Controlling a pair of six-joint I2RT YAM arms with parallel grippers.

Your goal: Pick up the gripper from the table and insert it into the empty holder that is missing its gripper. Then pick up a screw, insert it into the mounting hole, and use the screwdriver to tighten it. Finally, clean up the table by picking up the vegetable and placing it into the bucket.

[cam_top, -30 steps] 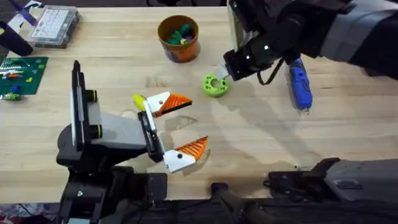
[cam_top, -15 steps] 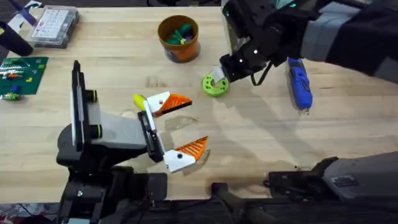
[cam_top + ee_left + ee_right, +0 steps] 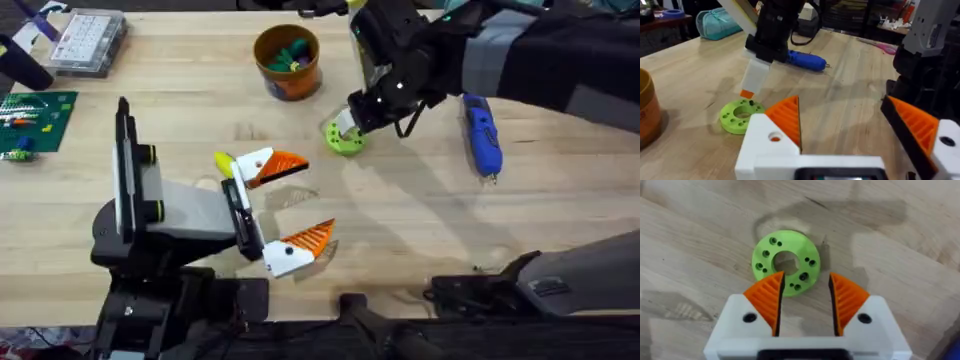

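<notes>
A lime-green ring with a central hole lies flat on the table (image 3: 420, 220) to the right of the bucket (image 3: 287, 60). My right gripper (image 3: 346, 124) hangs open just over it. In the right wrist view the ring (image 3: 785, 262) sits ahead of the right gripper (image 3: 805, 297), partly under one orange pad (image 3: 767, 297). The blue screwdriver (image 3: 481, 133) lies farther right. My left gripper (image 3: 298, 205) stands open and empty near the front, facing the ring (image 3: 740, 116) and the screwdriver (image 3: 807, 60). A dark screw stands in a hole of the ring.
The orange bucket holds small green and blue pieces. A clear compartment box (image 3: 88, 40) sits at the back left corner, with a green circuit board (image 3: 35, 118) below it. Bare wood lies between the two grippers and toward the front right.
My right gripper has moved left and down, from beside the ring to directly over it. The left arm, ring and screwdriver have stayed put.
</notes>
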